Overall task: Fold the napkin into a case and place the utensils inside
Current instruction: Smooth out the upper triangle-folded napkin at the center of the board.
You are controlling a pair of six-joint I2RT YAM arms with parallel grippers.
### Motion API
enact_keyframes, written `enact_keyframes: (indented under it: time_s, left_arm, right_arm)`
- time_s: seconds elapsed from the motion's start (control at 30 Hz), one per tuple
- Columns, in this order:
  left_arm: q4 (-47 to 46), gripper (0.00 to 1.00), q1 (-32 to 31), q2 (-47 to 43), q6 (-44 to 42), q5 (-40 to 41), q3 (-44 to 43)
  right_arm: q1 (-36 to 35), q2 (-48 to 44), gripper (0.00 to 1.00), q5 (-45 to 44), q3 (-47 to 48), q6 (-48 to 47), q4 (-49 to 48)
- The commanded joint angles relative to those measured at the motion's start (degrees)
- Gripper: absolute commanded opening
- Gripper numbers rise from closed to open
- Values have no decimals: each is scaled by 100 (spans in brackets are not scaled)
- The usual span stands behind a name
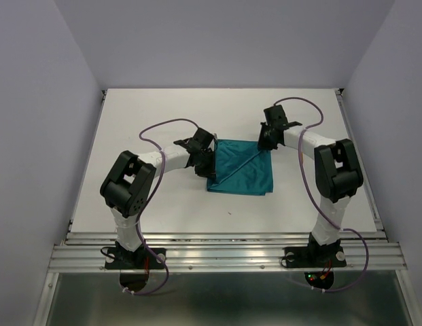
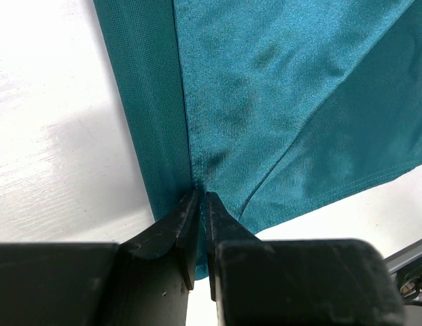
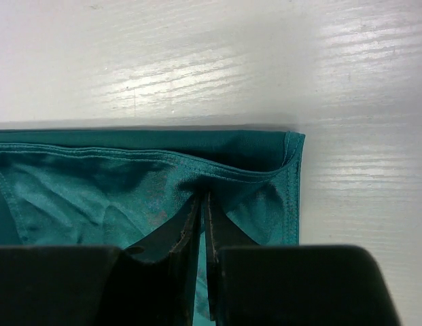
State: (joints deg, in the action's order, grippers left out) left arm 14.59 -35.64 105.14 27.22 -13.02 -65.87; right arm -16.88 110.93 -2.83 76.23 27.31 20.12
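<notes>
The teal napkin (image 1: 241, 170) lies folded in a rough square at the middle of the white table, with a diagonal fold line across it. My left gripper (image 1: 209, 163) is at its left edge, and the left wrist view shows the fingers still slightly open at the napkin. My right gripper (image 1: 266, 144) is at the far right corner. In the right wrist view it (image 3: 202, 198) is shut on the hemmed upper layer of the napkin (image 3: 95, 190), lifted slightly off the layer below. The utensils are out of view.
The white table (image 1: 163, 204) is walled by pale panels on the left, right and back. An aluminium rail (image 1: 224, 255) runs along the near edge, where both arm bases stand. Purple cables loop above each arm. A tiny dark speck (image 1: 229, 213) lies in front of the napkin.
</notes>
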Motion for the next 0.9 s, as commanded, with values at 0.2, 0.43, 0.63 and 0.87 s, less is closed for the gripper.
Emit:
enact_keyframes:
  time_s: [0.2, 0.43, 0.63, 0.87]
  left_arm:
    - [114, 20, -31, -231, -94, 159, -14]
    - [88, 20, -31, -196, -85, 212, 12]
    - [132, 20, -31, -205, -112, 247, -23]
    - [325, 20, -31, -398, -156, 361, -260]
  right_arm:
    - [27, -582, 13, -59, 226, -112, -140]
    - [80, 120, 12, -560, 331, -235, -149]
    - [80, 210, 11, -456, 376, -244, -149]
    - [133, -458, 13, -675, 288, -332, -140]
